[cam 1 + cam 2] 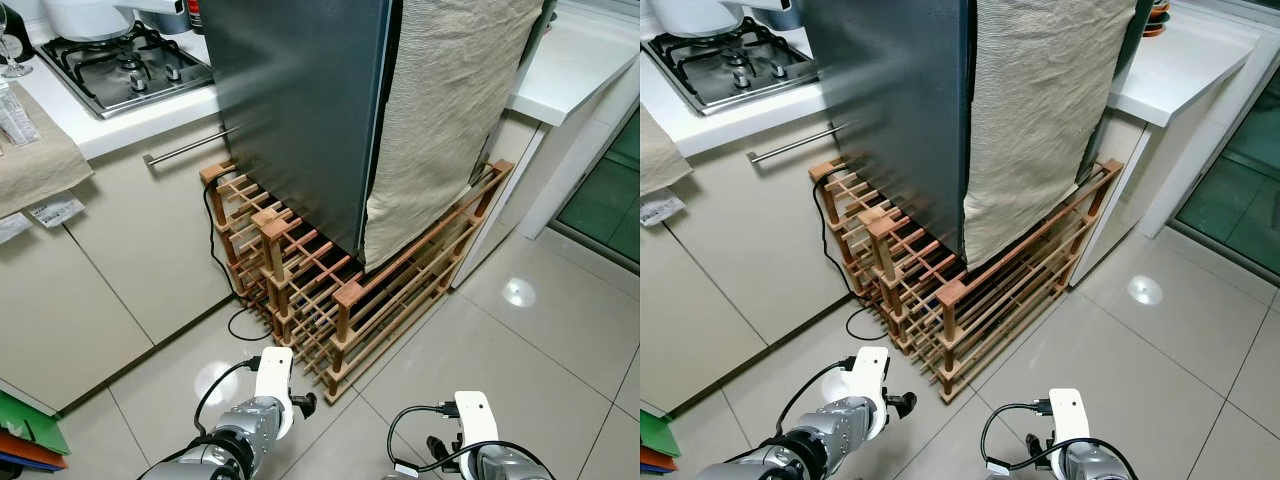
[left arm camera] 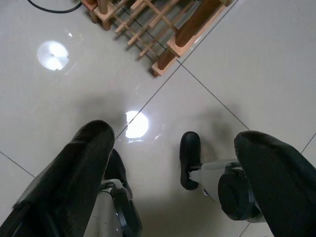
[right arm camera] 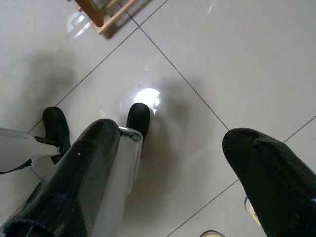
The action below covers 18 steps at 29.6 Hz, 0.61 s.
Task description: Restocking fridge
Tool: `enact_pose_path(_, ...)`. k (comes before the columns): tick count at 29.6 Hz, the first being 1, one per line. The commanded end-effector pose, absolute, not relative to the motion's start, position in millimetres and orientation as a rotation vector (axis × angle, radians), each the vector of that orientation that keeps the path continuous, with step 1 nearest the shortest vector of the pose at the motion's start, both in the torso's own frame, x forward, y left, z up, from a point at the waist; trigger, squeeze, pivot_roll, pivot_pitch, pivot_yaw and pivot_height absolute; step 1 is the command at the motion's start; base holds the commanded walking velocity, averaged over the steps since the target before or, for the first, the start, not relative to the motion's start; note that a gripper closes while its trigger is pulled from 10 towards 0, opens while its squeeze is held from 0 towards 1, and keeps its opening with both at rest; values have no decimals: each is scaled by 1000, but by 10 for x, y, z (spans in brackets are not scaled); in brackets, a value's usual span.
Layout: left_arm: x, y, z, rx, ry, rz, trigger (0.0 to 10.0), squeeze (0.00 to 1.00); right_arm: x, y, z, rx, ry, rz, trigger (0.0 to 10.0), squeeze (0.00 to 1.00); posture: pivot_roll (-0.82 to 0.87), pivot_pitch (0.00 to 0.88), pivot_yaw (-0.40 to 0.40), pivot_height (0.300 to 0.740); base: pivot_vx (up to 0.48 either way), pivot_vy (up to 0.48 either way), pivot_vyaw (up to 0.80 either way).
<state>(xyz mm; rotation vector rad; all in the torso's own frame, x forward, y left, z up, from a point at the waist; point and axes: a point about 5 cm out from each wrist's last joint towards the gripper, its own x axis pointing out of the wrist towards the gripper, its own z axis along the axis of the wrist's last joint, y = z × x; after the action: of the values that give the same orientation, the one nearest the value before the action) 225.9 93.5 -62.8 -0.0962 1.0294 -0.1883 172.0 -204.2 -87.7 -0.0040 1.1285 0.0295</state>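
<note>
Fridge (image 1: 300,110) straight ahead, dark door shut, raised on a wooden slat rack (image 1: 340,300); beige cloth (image 1: 445,110) draped down its right side. Left gripper (image 2: 182,163) and right gripper (image 3: 173,163) hang low over the tiled floor (image 1: 520,330), fingers spread, empty. Restocking apparently not started: door unopened, cans only partly in view.

Fridge (image 1: 300,110): one, dark grey
Cloth (image 1: 450,110) draped over the fridge: one
Wooden rack (image 1: 340,290) under the fridge: one
Gas hob (image 1: 125,65): one
Drawer handle (image 1: 185,147): one
Black cable (image 1: 215,250) on the floor: one
Counter (image 1: 590,60): two stretches, either side of the fridge
Hands: two, left hand (image 2: 170,163) and right hand (image 3: 170,153)
</note>
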Motion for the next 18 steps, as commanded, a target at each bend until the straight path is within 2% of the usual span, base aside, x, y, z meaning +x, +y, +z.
enact_pose_path(1,2260,932,-628,-88,1031,-188,10000,0,1725,-2034,-877,-13,1129,33,10000,63,-145,0,-9,740,0,0,0)
enact_pose_path(8,2205,881,-655,-77,1039,-206,10000,0,1722,-2029,-881,1,1130,13,10000,59,-149,0,-5,740,0,0,0)
enact_pose_path(18,2242,961,-643,-61,1036,-200,10000,0,1728,-2030,-877,-2,1130,19,10000,59,-150,0,-5,740,0,0,0)
